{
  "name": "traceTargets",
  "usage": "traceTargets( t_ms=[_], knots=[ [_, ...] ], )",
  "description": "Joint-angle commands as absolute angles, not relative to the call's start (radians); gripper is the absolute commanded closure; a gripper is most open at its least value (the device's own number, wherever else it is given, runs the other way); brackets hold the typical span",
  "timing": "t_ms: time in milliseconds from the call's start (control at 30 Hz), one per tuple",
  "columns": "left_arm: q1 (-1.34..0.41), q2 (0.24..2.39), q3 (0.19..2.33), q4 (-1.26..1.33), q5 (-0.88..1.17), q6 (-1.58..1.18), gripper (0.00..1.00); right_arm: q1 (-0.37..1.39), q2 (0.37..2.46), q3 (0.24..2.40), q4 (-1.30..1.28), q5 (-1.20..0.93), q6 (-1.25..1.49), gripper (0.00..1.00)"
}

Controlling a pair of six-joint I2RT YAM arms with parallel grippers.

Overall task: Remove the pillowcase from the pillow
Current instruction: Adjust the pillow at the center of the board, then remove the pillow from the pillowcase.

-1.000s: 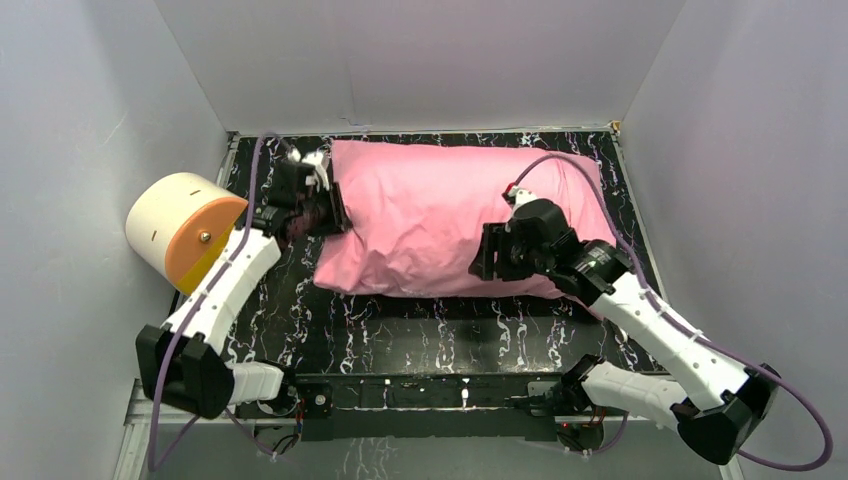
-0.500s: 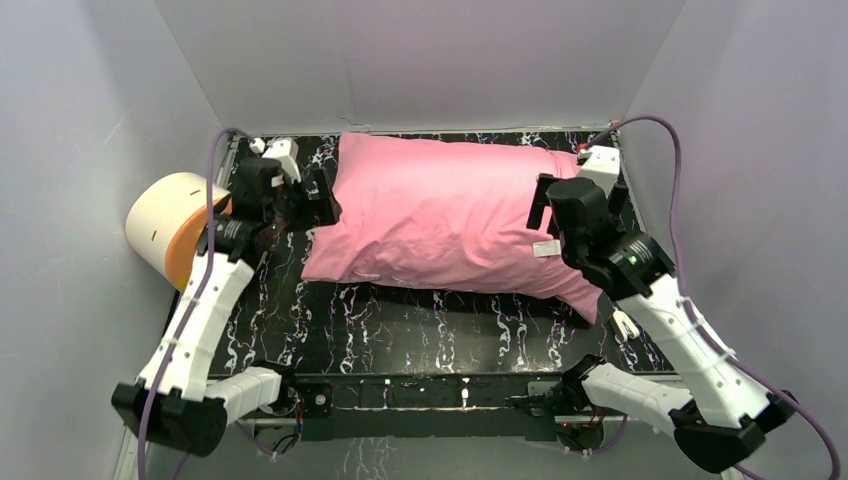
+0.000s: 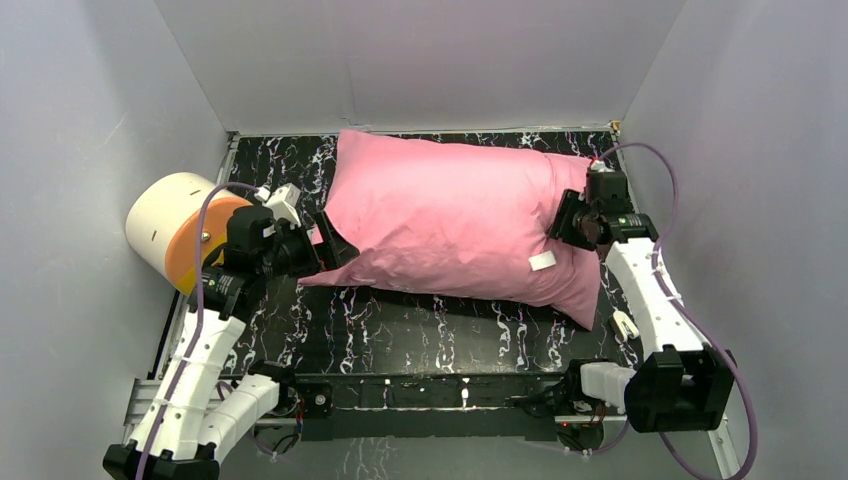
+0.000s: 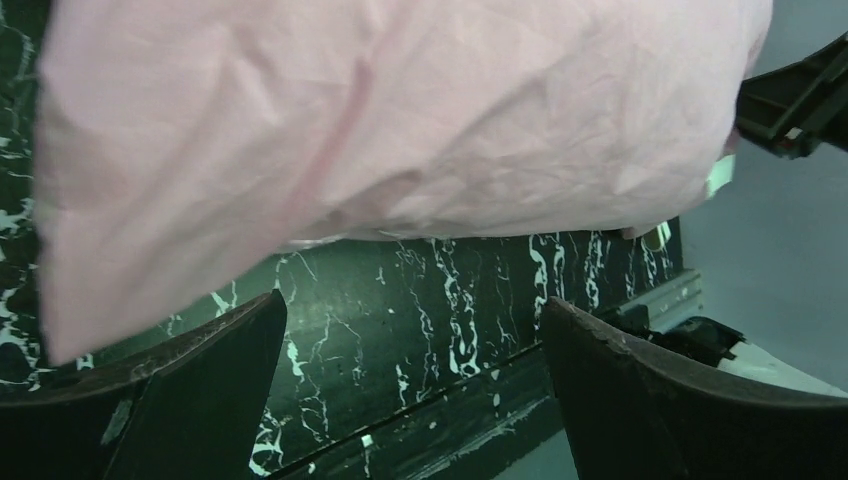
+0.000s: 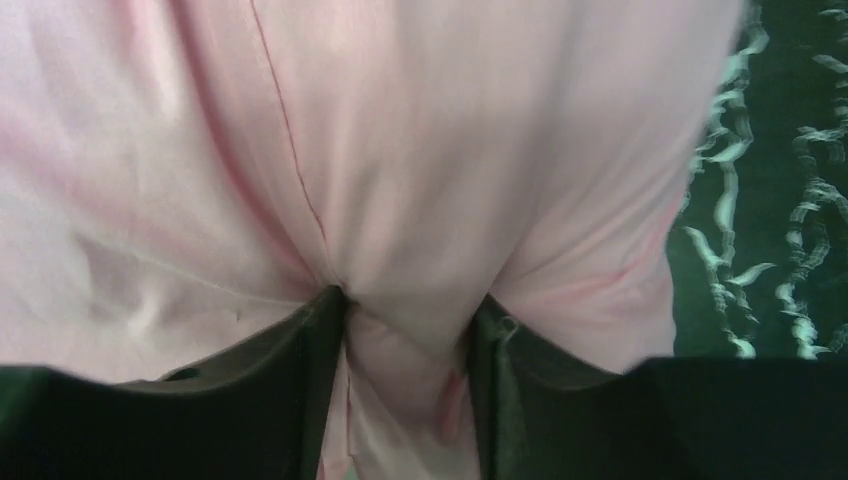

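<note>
The pink pillowcase (image 3: 450, 215) lies plump across the black marbled table (image 3: 450, 320), with a small white tag (image 3: 542, 261) near its front right. The pillow is hidden inside it. My left gripper (image 3: 325, 245) is open at the pillowcase's left front corner. In the left wrist view the left gripper (image 4: 415, 330) has only table between its fingers, and the pillowcase (image 4: 400, 120) lies just beyond them. My right gripper (image 3: 565, 222) is at the right end. In the right wrist view the right gripper (image 5: 410, 330) is shut on a bunched fold of the pillowcase (image 5: 400, 150).
A cream-and-orange cylinder (image 3: 180, 230) stands at the left edge, close behind my left arm. Grey walls close in the table at the back and on both sides. A metal rail (image 3: 430, 390) with the arm bases runs along the near edge.
My right gripper left the pillowcase's front middle, swung to its right end and closed on a fold. My left gripper opened and drew back toward the left front corner. The pillowcase shifted slightly.
</note>
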State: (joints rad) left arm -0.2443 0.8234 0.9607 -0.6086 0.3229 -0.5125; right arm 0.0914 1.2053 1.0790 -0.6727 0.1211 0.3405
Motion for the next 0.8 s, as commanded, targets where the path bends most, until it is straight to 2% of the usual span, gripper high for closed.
traceTargets(
  t_ms=[0, 33, 67, 167, 267, 300, 367, 433, 567, 667, 767],
  knots=[
    [-0.244, 0.806, 0.95, -0.581, 0.426, -0.555, 0.02, 0.099, 1.07, 0.907, -0.592, -0.396, 0.44, 0.64],
    [-0.244, 0.805, 0.954, -0.578, 0.424, -0.558, 0.02, 0.103, 1.026, 0.864, -0.576, -0.436, 0.482, 0.8],
    [-0.243, 0.805, 0.961, -0.578, 0.417, -0.558, 0.03, 0.11, 0.979, 0.829, -0.557, -0.479, 0.519, 0.86],
    [-0.244, 0.823, 0.992, -0.589, 0.368, -0.558, 0.08, 0.162, 0.835, 0.742, -0.467, -0.628, 0.595, 0.86],
    [-0.244, 0.874, 1.038, -0.598, 0.37, -0.519, 0.09, 0.18, 0.747, 0.744, -0.468, -0.693, 0.63, 0.72],
    [-0.244, 0.896, 1.055, -0.603, 0.385, -0.506, 0.09, 0.18, 0.733, 0.795, -0.522, -0.669, 0.598, 0.6],
    [-0.243, 0.934, 1.084, -0.605, 0.439, -0.493, 0.09, 0.18, 0.72, 0.911, -0.67, -0.495, 0.543, 0.3],
    [-0.245, 0.955, 1.103, -0.601, 0.463, -0.492, 0.11, 0.18, 0.718, 1.013, -0.776, -0.294, 0.505, 0.12],
    [-0.268, 0.978, 1.132, -0.586, 0.472, -0.476, 0.13, 0.18, 0.706, 1.08, -0.793, -0.066, 0.477, 0.02],
    [-0.366, 1.004, 1.105, -0.507, 0.447, -0.528, 0.19, 0.18, 0.758, 1.096, -0.812, -0.031, 0.5, 0.01],
    [-0.541, 1.054, 1.126, -0.493, 0.278, -0.514, 0.21, 0.181, 0.907, 1.14, -0.89, -0.016, 0.559, 0.01]
  ],
)
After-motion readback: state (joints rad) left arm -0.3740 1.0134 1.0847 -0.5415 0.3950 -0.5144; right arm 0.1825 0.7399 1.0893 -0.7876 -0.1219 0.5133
